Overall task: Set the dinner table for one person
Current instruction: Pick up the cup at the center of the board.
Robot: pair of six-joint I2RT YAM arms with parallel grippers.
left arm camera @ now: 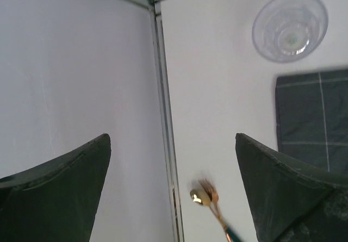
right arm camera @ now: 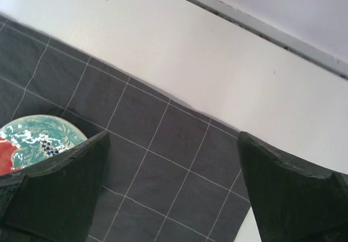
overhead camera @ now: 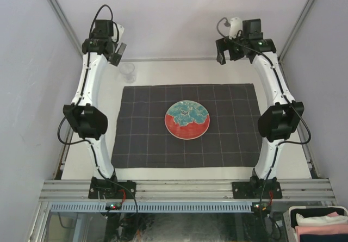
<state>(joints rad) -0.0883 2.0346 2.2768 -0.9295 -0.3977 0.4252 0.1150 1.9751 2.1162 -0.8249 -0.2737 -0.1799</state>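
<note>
Holding both jaws wide apart and empty, we hang our left gripper [left arm camera: 171,138] and right gripper [right arm camera: 171,136] over the table's [overhead camera: 179,70] far end. We might tip the glass [left arm camera: 290,27] if we swing low.

A dark grey checked cloth [overhead camera: 147,144] is seen spread over the middle of the off-white dinner table [overhead camera: 302,163], and a round plate [overhead camera: 187,120] patterned in red and teal is set near the cloth's centre. A clear glass [overhead camera: 128,72] is stood on the bare tabletop just beyond the cloth's upper left corner, under the left gripper [overhead camera: 118,50] at the upper left of the frame, while the right gripper [overhead camera: 227,53] is raised at the upper right. A bin [overhead camera: 290,220] of folded textiles is partly shown in the lower right corner.
</note>
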